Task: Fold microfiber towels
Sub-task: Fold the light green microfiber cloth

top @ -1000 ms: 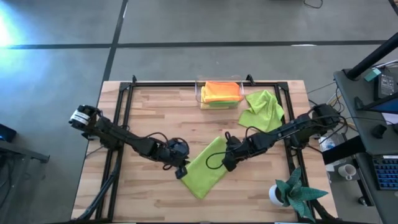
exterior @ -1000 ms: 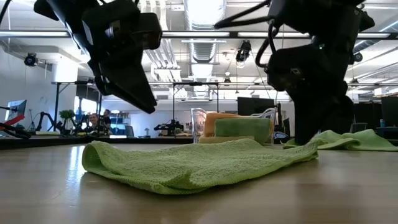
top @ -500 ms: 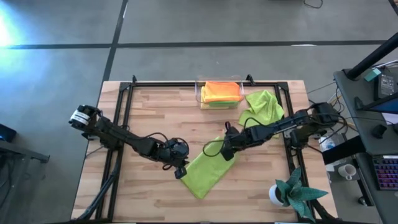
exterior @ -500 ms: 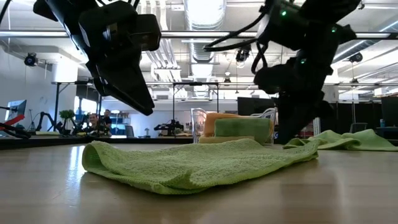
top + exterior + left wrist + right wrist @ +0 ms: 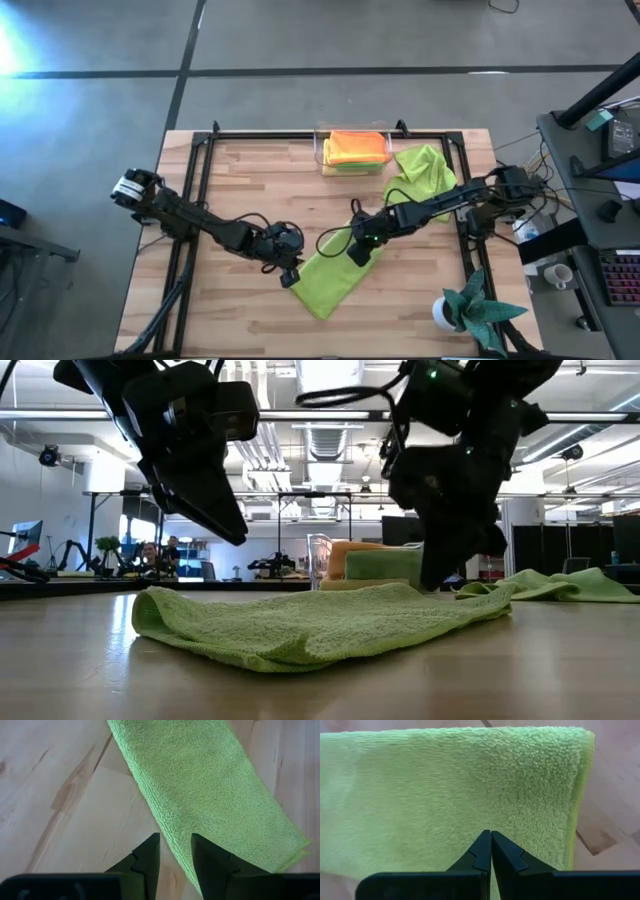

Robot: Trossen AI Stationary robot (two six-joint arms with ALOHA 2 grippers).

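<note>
Flanking folded towel (image 5: 332,268) edges: both pincers

The light butcher-block wooden table (image 5: 250,190) stands on a grey polished concrete floor (image 5: 300,35). Beyond it, exposed ceiling ducts (image 5: 325,435) and bright overhead light panels (image 5: 322,375) span an open workshop.

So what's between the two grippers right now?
In the high view, only the folded lime green towel lies between the left gripper and right gripper.
</note>
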